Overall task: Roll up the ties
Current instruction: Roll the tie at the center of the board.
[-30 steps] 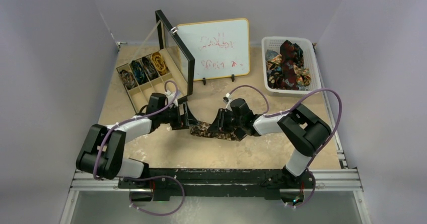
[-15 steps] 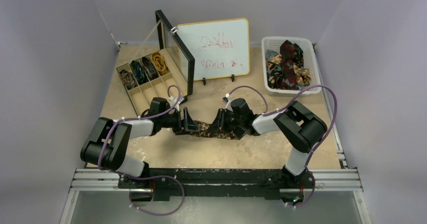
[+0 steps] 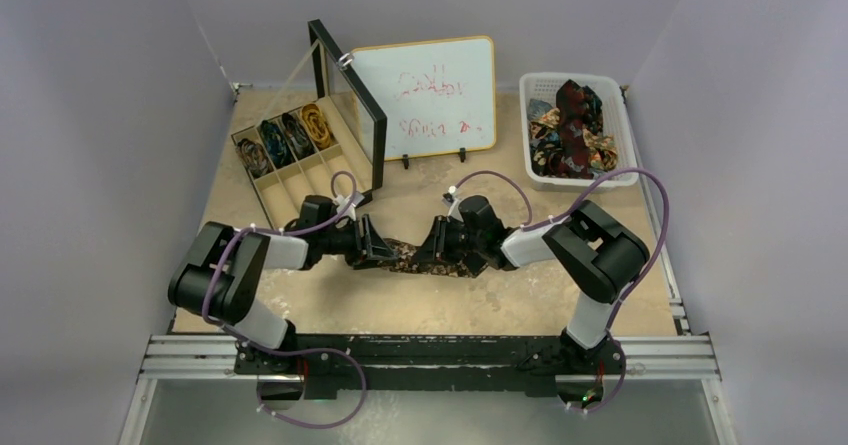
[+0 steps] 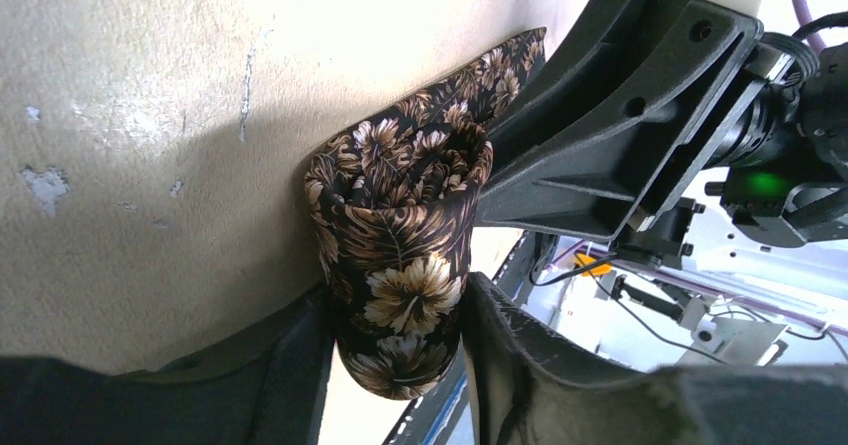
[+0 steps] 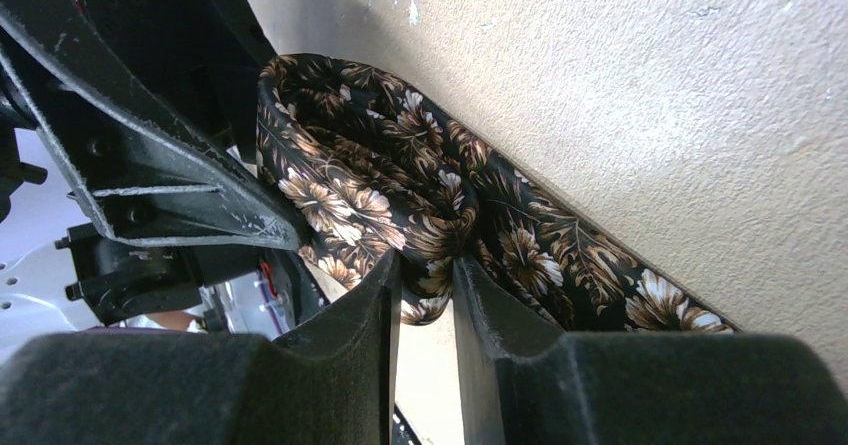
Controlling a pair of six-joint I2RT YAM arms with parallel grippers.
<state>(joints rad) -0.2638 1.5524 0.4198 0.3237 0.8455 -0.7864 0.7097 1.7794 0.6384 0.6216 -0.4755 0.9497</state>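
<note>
Tie (image 4: 400, 205): soft, light, slippery; the coil will likely unwind if freed.
Left gripper (image 4: 400, 335) clasps the coil's sides; right gripper (image 5: 425, 285) pinches one end of the coil.

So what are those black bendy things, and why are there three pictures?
They are two robot arms, each ending in a claw. One picture looks down from above; the other two come from cameras on the wrists, very close up. On the table lies a brown flowery tie, partly rolled. The left claw squeezes the rolled end; the right claw pinches one end of the roll. Behind stand a box holding rolled ties, a whiteboard and a basket of loose ties.
</note>
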